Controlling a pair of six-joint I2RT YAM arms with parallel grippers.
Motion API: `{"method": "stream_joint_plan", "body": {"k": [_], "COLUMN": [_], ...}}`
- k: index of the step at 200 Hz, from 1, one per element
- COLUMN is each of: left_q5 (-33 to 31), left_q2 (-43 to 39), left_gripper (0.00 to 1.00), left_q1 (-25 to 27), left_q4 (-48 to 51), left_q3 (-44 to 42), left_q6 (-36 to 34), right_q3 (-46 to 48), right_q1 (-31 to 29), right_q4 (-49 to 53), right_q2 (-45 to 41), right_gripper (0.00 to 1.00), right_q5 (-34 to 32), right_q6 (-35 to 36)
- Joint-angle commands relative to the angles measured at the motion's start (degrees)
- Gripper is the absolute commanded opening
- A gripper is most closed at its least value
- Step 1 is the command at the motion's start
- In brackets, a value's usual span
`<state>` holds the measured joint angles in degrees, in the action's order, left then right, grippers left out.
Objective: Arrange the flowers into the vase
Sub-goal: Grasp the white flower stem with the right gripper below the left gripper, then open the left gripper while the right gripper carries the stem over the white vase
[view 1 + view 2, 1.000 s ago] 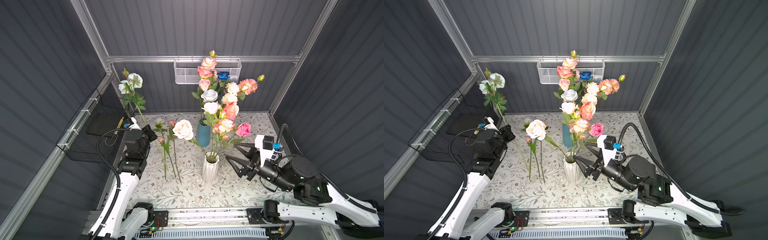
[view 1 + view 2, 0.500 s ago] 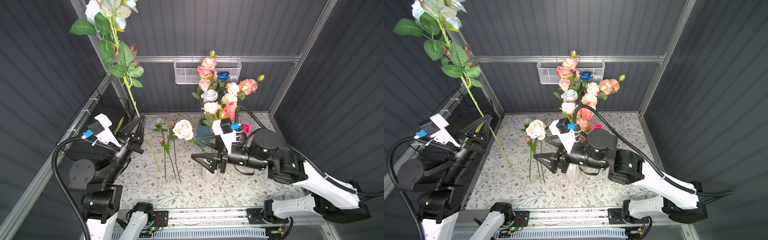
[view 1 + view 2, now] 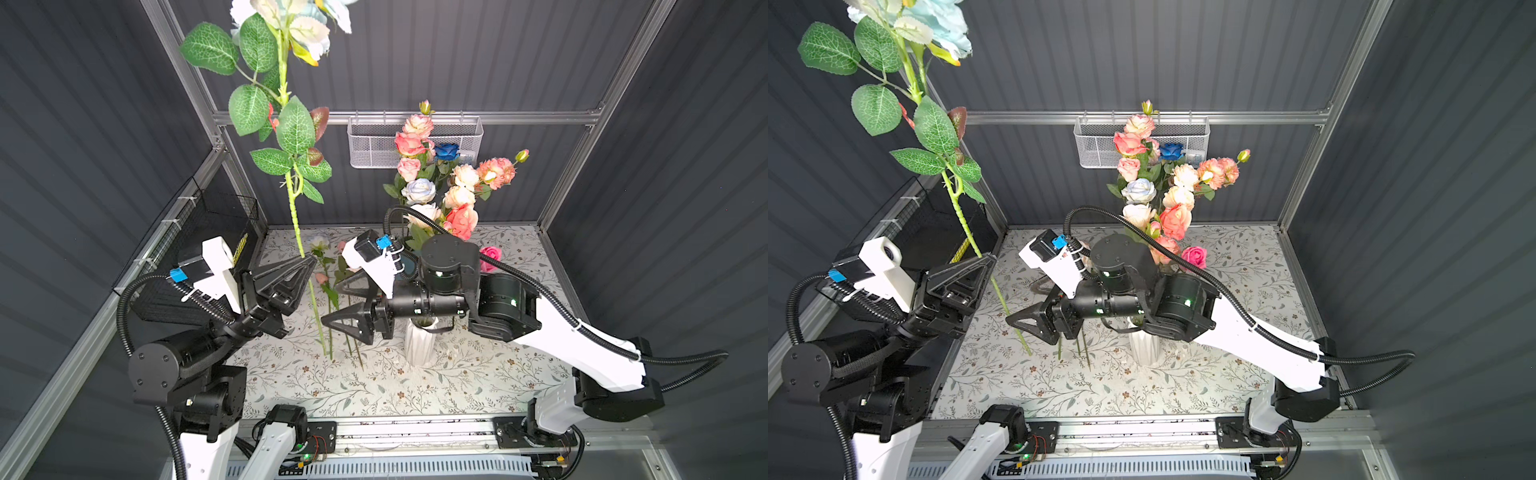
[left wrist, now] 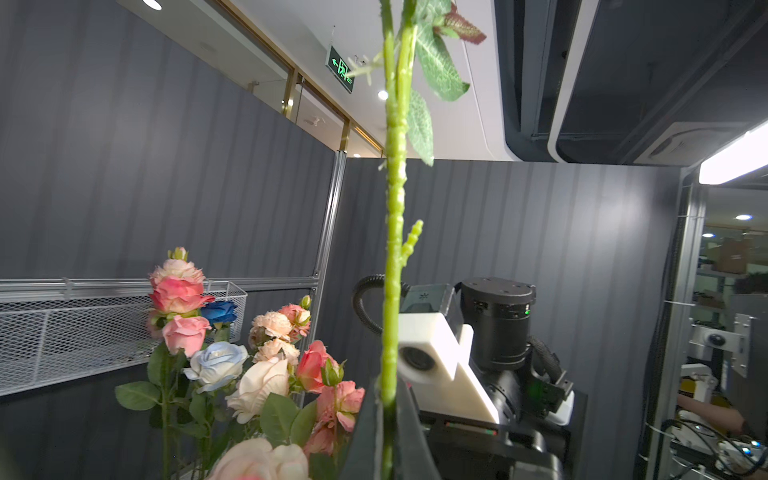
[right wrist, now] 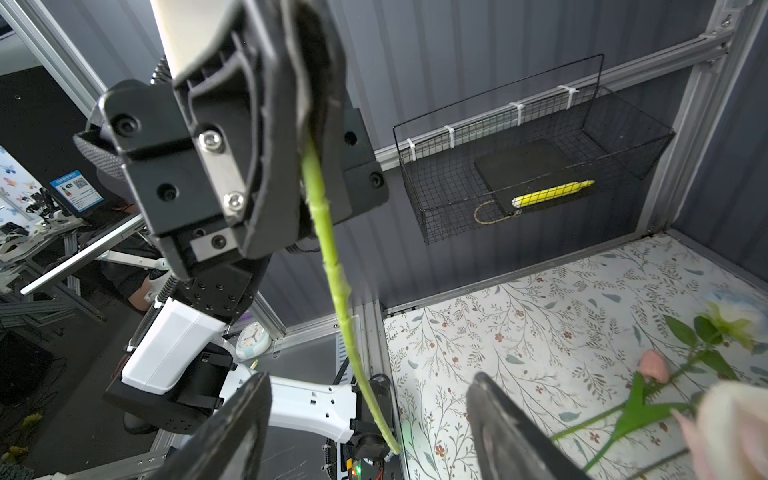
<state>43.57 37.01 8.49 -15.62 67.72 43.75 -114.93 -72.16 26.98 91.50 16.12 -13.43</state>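
A long-stemmed flower (image 3: pixel 296 216) stands nearly upright, left of the white vase (image 3: pixel 419 347), its stem clamped in the left gripper (image 3: pixel 309 262) (the pale bloom is high overhead). The right gripper (image 3: pixel 332 304) hangs between stem and vase, jaws spread and empty. More flowers (image 3: pixel 436 187) rise behind the vase.

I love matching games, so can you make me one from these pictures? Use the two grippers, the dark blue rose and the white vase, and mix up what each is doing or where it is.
Things:
1. left gripper
2. right gripper
3. dark blue rose
4. white vase

Mixed-up matches:
A. stands on the flowery table
B. open wide, holding nothing
C. shut on a long green stem
D. sits up high among pink blooms

Right pairs: 1-C, 2-B, 3-D, 4-A.
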Motion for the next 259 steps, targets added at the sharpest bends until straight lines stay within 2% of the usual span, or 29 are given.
{"method": "stream_joint_plan", "body": {"k": [1, 22, 33, 69, 81, 94, 101, 106, 114, 124, 132, 152, 187, 226, 259], "left_q5": [2.85, 3.44, 3.61, 3.53, 3.53, 3.22, 2.77, 2.24, 1.35, 0.05, -1.2, -6.2, -19.98, -26.88, -30.13], "left_q2": [0.14, 0.81, 1.06, 1.48, 1.74, 1.83, 1.7, 1.52, 1.16, 0.59, 0.03, -2.03, -6.58, -9.47, -11.76], "left_gripper": [0.0, 0.0, 0.0, 0.0, 0.0, 0.0, 0.18, 0.38, 0.63, 0.88, 0.99, 1.0, 1.0, 1.0, 1.0], "left_q1": [0.12, 0.2, 0.21, 0.3, 0.3, 0.32, 0.3, 0.37, 0.38, 0.39, 0.39, 0.39, 0.31, 0.3, 0.33], "left_q4": [-8.61, -11.96, -13.15, -14.31, -14.87, -14.8, -14.19, -13.09, -11.3, -8.25, -4.86, 3.96, 17.23, 23.83, 29.63], "left_q3": [-0.96, -2.01, -2.56, -3.34, -3.64, -3.74, -3.79, -3.78, -3.74, -3.28, -2.68, -1.3, -1.86, -7.23, -10.37], "left_q6": [6.87, 9.93, 10.94, 12.18, 12.69, 12.91, 12.65, 12.15, 10.95, 9.01, 6.86, 0.38, -9.7, -12.35, -14.11], "right_q3": [-3.63, -6.04, -6.89, -8.36, -8.46, -8.11, -7.36, -6.5, -4.42, -1.55, 1.04, 6.15, 16.09, 24.14, 30.5], "right_q1": [-0.41, -0.41, -0.43, -0.42, -0.36, -0.41, -0.44, -0.47, -0.44, -0.49, -0.44, -0.44, -0.47, -0.36, -0.2], "right_q4": [-0.77, -0.89, -1.12, -1.68, -1.82, -2.0, -2.45, -2.82, -3.56, -4.37, -4.38, -4.06, -1.7, -0.56, -5.76], "right_q2": [1.47, 3.22, 3.88, 4.89, 5.08, 4.7, 4.04, 3.37, 1.85, -0.56, -2.62, -8.11, -18.3, -26.03, -29.78], "right_gripper": [0.75, 0.72, 0.65, 0.34, 0.2, 0.0, 0.0, 0.0, 0.0, 0.0, 0.0, 0.0, 0.0, 0.0, 0.0], "right_q5": [2.58, 2.56, 2.58, 5.28, 5.94, 5.99, 5.3, 4.53, 3.76, 0.33, -1.04, -5.13, -16.0, -31.96, -39.45], "right_q6": [0.84, 0.86, 0.95, 0.95, 0.78, 0.62, 0.66, 0.82, 1.18, 1.55, 1.86, 3.54, 5.73, 10.5, 14.9]}}
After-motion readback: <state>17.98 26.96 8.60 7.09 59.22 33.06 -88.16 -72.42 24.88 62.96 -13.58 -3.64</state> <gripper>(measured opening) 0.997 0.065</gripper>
